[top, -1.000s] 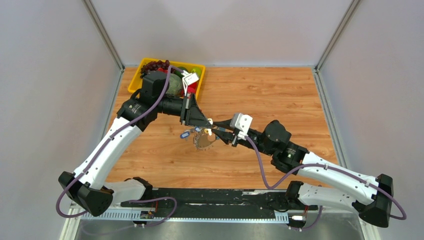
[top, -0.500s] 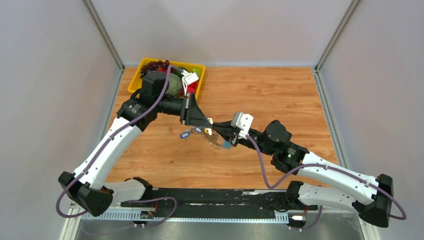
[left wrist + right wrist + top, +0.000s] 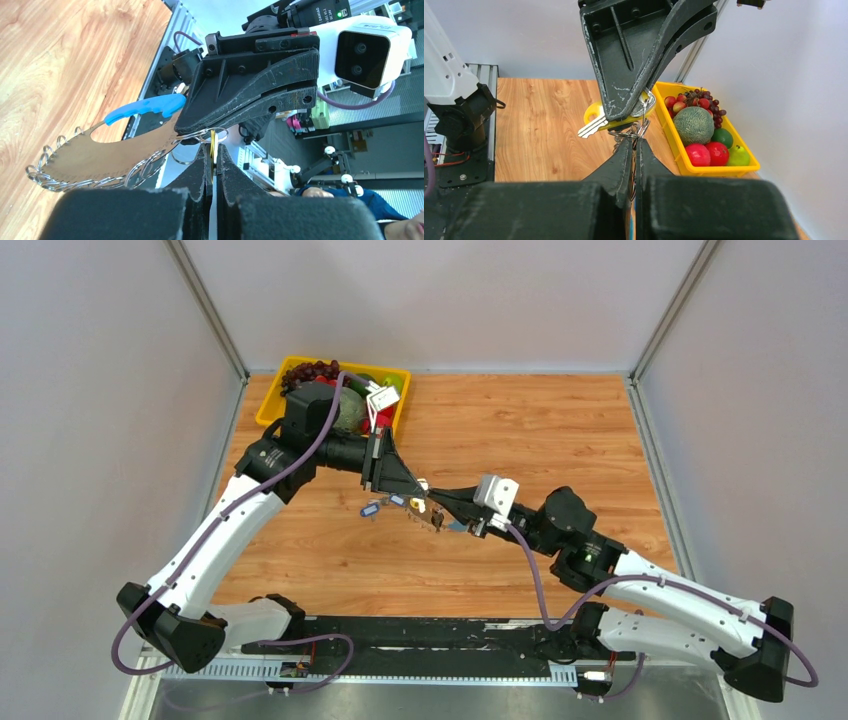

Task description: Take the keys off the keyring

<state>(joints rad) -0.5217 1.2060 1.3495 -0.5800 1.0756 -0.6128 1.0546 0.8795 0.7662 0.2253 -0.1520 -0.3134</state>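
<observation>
Left pincer (image 3: 212,150) is clamped almost shut on the flat yellow-headed silver key (image 3: 591,127); my right pincer (image 3: 634,142) is pinched shut on the wire loops of the brown, blue-strapped keyring (image 3: 115,155); within 1 s the right has drawn back, turning the ring edge-on between us; I judge that key near sliding free.

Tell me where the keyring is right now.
In the top view, the keyring hangs over the middle of the table, clamped between the meeting tips of the left gripper and the right gripper.
</observation>
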